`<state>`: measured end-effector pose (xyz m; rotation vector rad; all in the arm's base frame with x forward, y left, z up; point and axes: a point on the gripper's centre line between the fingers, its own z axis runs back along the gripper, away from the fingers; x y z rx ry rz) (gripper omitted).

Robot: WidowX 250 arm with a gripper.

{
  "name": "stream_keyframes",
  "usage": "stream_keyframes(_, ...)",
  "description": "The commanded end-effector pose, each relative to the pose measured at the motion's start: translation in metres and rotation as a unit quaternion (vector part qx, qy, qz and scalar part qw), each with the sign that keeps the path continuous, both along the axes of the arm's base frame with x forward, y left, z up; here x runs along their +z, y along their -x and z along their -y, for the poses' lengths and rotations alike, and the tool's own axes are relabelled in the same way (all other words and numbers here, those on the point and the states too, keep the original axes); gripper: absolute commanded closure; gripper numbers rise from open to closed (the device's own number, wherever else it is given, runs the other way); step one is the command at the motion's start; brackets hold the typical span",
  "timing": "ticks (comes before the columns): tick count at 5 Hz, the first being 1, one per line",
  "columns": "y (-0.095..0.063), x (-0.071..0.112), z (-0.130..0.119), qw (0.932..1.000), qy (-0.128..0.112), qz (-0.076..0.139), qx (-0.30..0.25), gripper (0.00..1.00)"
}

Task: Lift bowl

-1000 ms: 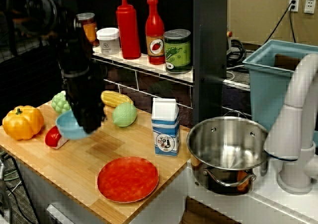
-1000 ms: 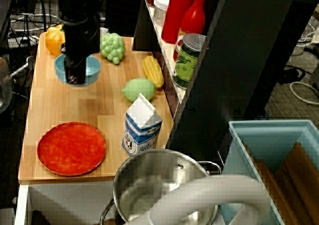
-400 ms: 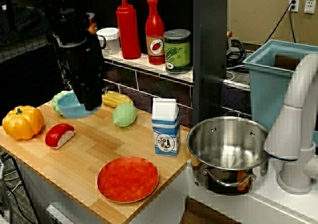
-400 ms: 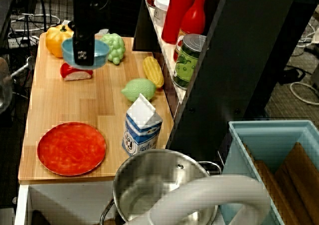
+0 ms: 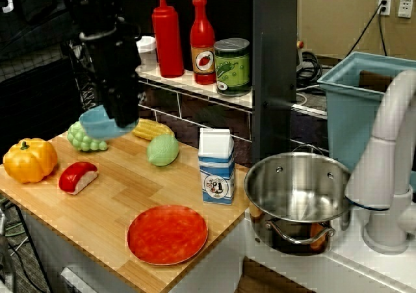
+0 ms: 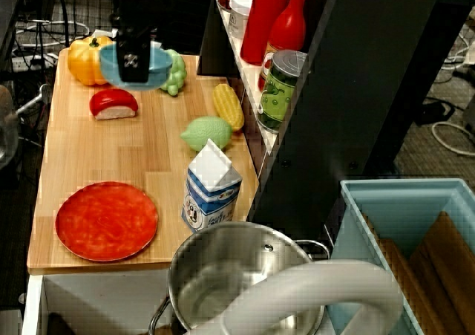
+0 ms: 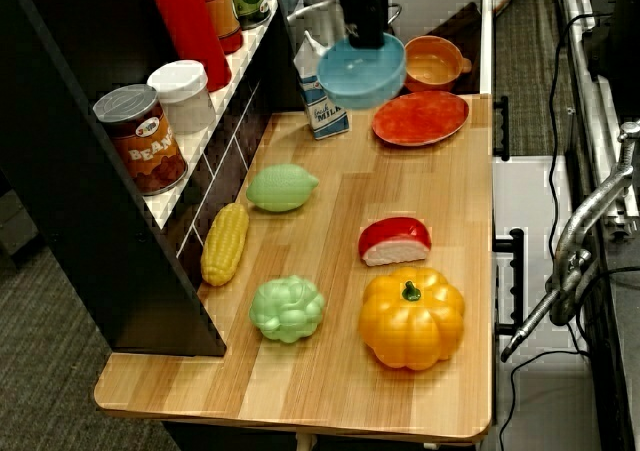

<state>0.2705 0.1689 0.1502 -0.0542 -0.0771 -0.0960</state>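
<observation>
The light-blue bowl [image 5: 99,123] is hanging in the air, clear of the wooden counter [image 5: 110,202], with the dark gripper [image 5: 122,114] pinching its rim. In the front view the gripper is coming straight down from 12 o'clock and is covering the bowl's 3 o'clock side, so only the left half of the bowl is showing, floating just above the green grapes [image 5: 84,137].

The overhead view is showing what the front view is hiding: the fingers [image 6: 134,59] are straddling the rim, one inside the basin and one outside, and the bowl [image 6: 157,64] is overlapping the grapes [image 6: 173,73] at its 3 o'clock and the orange pumpkin [image 6: 84,59] at its 9 o'clock. The red-and-white piece [image 6: 113,104] is lying uncovered on the board at the bowl's 6 o'clock.

The end view is adding the bowl's underside and depth: the bowl [image 7: 362,74] is showing as a full round shape, level, with the gripper [image 7: 366,33] entering at its 12 o'clock. From here an orange pot [image 7: 436,61] is appearing behind the red plate [image 7: 420,117], which the other two views are not showing.

The counter's open room is lying in the middle strip between the lime [image 6: 207,133] and the plate [image 6: 106,220]. The milk carton [image 6: 211,186] is standing near the 5 o'clock corner, the steel pot [image 6: 237,279] is sitting past the board's edge, and the shelf [image 5: 195,85] of bottles is bounding the far side.
</observation>
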Motion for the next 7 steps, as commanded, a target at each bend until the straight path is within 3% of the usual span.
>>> stream_keyframes(1,-0.008,0.042,0.009,0.9992,-0.019,0.026,-0.022,1.00)
stream_keyframes(3,-0.013,0.055,0.015,0.9994,-0.013,0.021,-0.026,1.00)
stream_keyframes(7,-0.011,0.058,0.014,0.9994,-0.009,0.023,-0.023,1.00)
